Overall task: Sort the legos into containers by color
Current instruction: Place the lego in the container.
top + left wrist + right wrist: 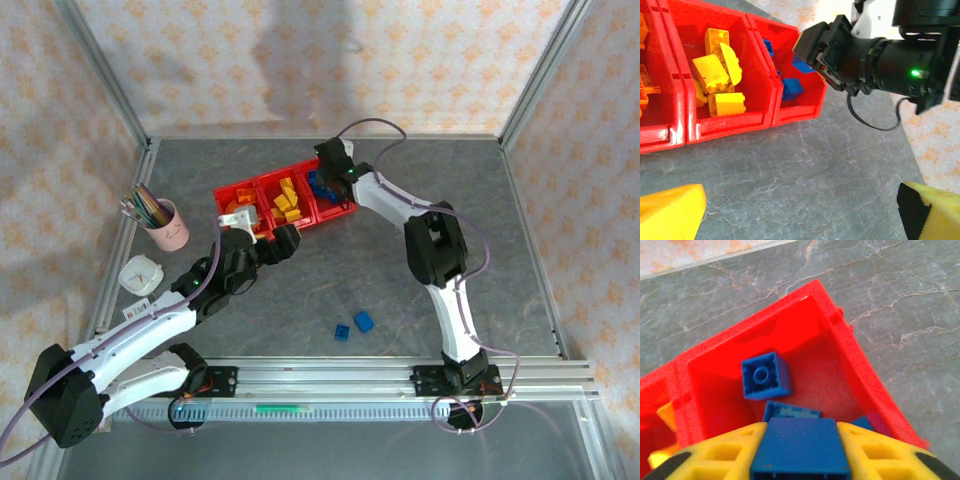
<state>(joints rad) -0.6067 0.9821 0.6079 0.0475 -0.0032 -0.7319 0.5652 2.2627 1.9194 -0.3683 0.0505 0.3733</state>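
Three joined red containers (232, 190) stand at mid-table. In the left wrist view the left one holds orange legos (645, 85), the middle one yellow legos (717, 75) and the right one blue legos (791, 88). My right gripper (800, 430) hangs over the right container (860, 365), shut on a blue lego (800, 450), with a loose blue brick (765, 376) lying below it. Two more blue legos (363, 321) lie on the table near the front. My left gripper (800, 215) is open over bare table just in front of the bins.
A pink cup of coloured pencils (168, 225) and a small white object (142, 273) stand at the left. Metal frame rails border the grey table, and patterned walls rise behind and beside it. The right arm (430, 240) reaches across the right half.
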